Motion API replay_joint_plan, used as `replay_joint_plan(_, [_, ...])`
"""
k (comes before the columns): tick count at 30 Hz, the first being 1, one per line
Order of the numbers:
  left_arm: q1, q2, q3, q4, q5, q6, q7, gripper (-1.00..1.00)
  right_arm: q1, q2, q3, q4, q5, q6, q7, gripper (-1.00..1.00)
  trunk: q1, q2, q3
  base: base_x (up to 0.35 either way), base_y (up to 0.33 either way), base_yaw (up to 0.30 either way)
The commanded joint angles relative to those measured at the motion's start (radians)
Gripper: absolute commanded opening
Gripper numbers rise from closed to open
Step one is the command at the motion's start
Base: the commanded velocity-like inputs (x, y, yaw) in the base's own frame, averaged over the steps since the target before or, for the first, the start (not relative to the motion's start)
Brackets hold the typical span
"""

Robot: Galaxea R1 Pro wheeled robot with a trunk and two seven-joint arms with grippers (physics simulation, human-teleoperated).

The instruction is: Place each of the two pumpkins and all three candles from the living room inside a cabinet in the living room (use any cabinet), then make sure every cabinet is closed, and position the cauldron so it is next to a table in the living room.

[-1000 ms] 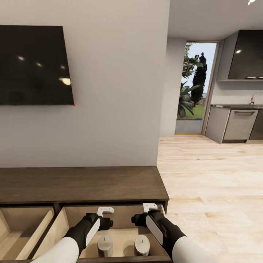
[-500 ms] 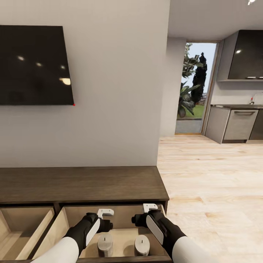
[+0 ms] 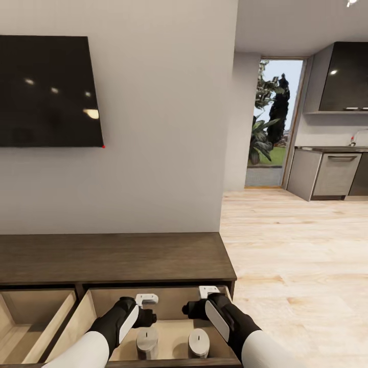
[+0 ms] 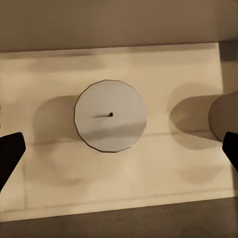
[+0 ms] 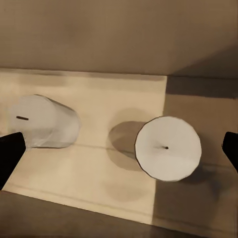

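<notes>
The cabinet (image 3: 112, 258) runs along the wall under a TV, with two pale drawers pulled open. In the right-hand drawer (image 3: 92, 312) two white candles stand upright: one (image 3: 147, 341) below my left gripper (image 3: 146, 302), the other (image 3: 198, 341) below my right gripper (image 3: 208, 295). The left wrist view looks straight down on a candle (image 4: 110, 115) between wide-apart fingertips (image 4: 10, 153). In the right wrist view both candles show, one (image 5: 168, 148) nearer, the other (image 5: 42, 121) further off. Both grippers are open and hold nothing. The pumpkins, third candle, cauldron and table are out of view.
The left-hand drawer (image 3: 30, 317) also stands open. A dark TV (image 3: 48, 92) hangs on the grey wall above the cabinet. To the right, pale wood floor (image 3: 301, 255) runs to a kitchen (image 3: 337, 174) and a glass door (image 3: 271, 128).
Both grippers have sunk very slightly toward the open drawer. The candles and the view have not moved.
</notes>
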Motion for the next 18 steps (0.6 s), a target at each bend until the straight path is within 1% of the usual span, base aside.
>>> replay_joint_plan(1, [0.0, 0.001, -0.007, -0.008, 0.01, 0.005, 0.005, 1.0, -0.001, -0.005, 0.006, -0.002, -0.01, 0.003, 0.005, 1.0, -0.001, 0.0, 0.003, 0.0, 0.0, 0.0])
replay_joint_plan(6, [0.0, 0.001, -0.008, -0.048, 0.011, 0.005, 0.005, 1.0, -0.001, -0.013, 0.006, -0.002, -0.009, 0.005, 0.026, 1.0, -0.003, 0.001, 0.022, 0.0, 0.0, 0.0])
replay_joint_plan(13, [0.0, 0.001, -0.007, -0.053, 0.01, 0.006, 0.006, 1.0, -0.001, -0.015, 0.006, -0.002, -0.009, 0.006, 0.029, 1.0, -0.007, 0.004, 0.049, 0.0, 0.0, 0.0])
replay_joint_plan(16, [0.0, 0.001, -0.006, -0.049, 0.007, 0.013, 0.005, 1.0, -0.001, -0.016, 0.006, -0.001, -0.009, 0.006, 0.029, 1.0, -0.018, 0.025, 0.058, 0.0, 0.0, 0.0])
replay_joint_plan(18, [0.0, 0.002, -0.006, -0.047, 0.005, 0.034, 0.003, 1.0, -0.001, -0.016, 0.006, -0.001, -0.009, 0.007, 0.029, 1.0, -0.026, 0.039, 0.065, 0.0, 0.0, 0.0])
